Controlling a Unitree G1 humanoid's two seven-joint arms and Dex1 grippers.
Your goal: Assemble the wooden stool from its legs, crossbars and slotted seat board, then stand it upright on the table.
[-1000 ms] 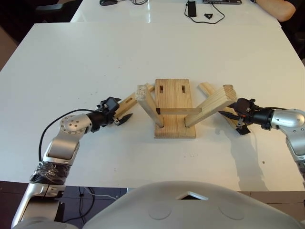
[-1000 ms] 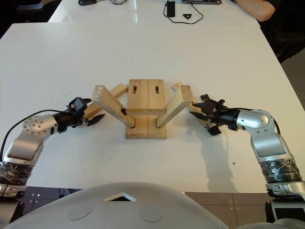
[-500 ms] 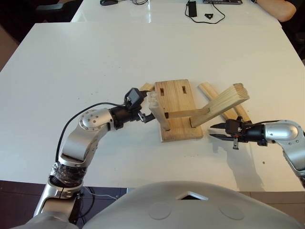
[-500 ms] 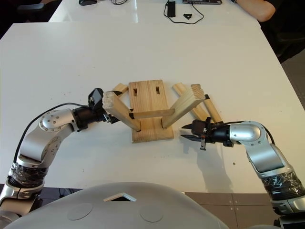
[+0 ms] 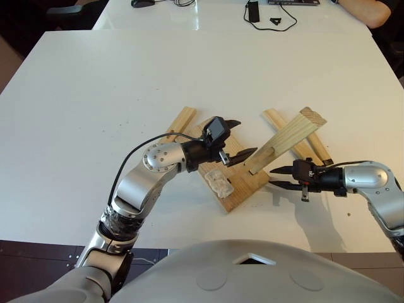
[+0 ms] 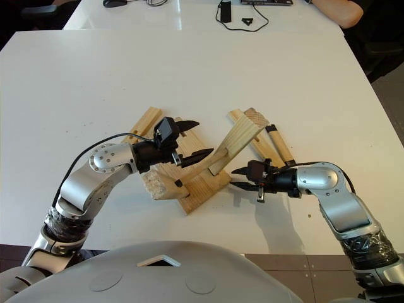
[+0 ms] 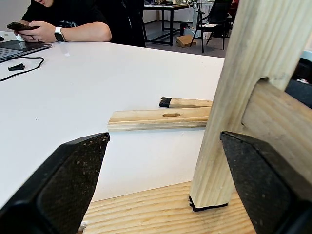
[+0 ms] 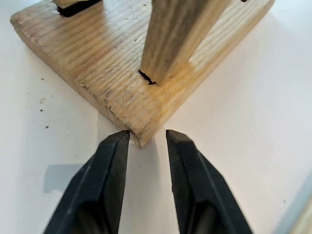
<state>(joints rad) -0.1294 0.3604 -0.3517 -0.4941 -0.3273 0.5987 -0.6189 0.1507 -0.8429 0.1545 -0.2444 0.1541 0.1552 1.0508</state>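
Observation:
The slotted seat board (image 5: pixel 238 183) lies flat on the white table, turned at an angle. Two legs stand in it, joined by a crossbar (image 7: pixel 279 130): one leg (image 5: pixel 289 137) leans up to the right, the other's end (image 5: pixel 218 183) points toward me. My left gripper (image 5: pixel 237 139) hovers open over the board, its fingers (image 7: pixel 63 190) both to the left of the right leg (image 7: pixel 239 92), without touching it. My right gripper (image 5: pixel 279 178) is low on the table and open, its fingertips (image 8: pixel 122 141) straddling the board's corner (image 8: pixel 139 134).
One loose wooden piece (image 5: pixel 181 120) lies left of the board, and two more (image 5: pixel 276 119) (image 5: pixel 317 149) lie to its right under the leaning leg. Cables and small items (image 5: pixel 254 11) sit on the far table. The near table edge runs just below the arms.
My left arm swung right, from the left leg to above the board's middle. The board with its legs turned on the table. My right gripper crept left to the board's corner.

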